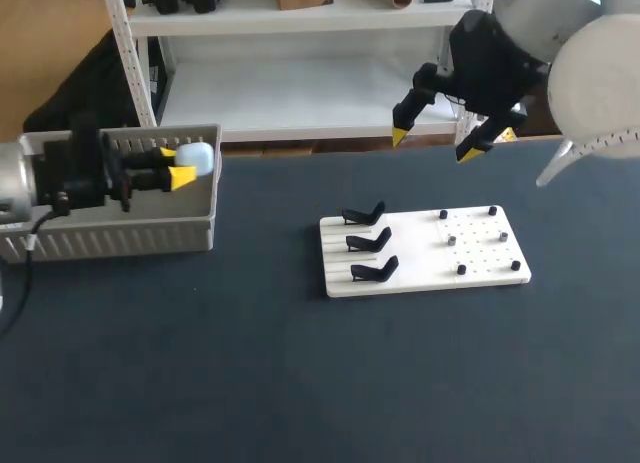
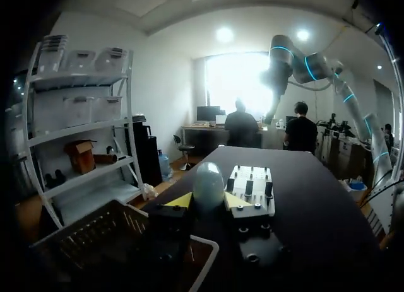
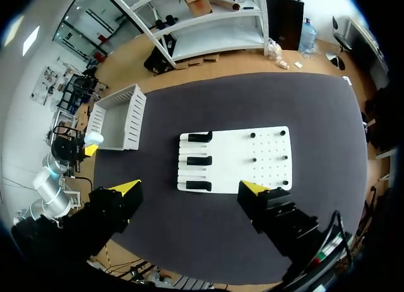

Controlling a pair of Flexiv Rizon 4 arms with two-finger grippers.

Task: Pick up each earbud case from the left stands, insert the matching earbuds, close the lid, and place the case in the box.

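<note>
1. The pale blue case (image 1: 198,158) is held above the box (image 1: 120,233), just inside the wall nearest the board (image 1: 420,245)
2. The left gripper (image 1: 178,166) is clamped on the case, one finger on either side
3. The right gripper (image 1: 434,145) is spread wide and empty, beyond the board; the three stands (image 1: 368,242) are bare
4. Risk is judged as follows: the rounded shell could slip, or glance off the wall and fall outside if released this near the edge

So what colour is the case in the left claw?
Pale blue; the case shows best in the left wrist view.
</note>
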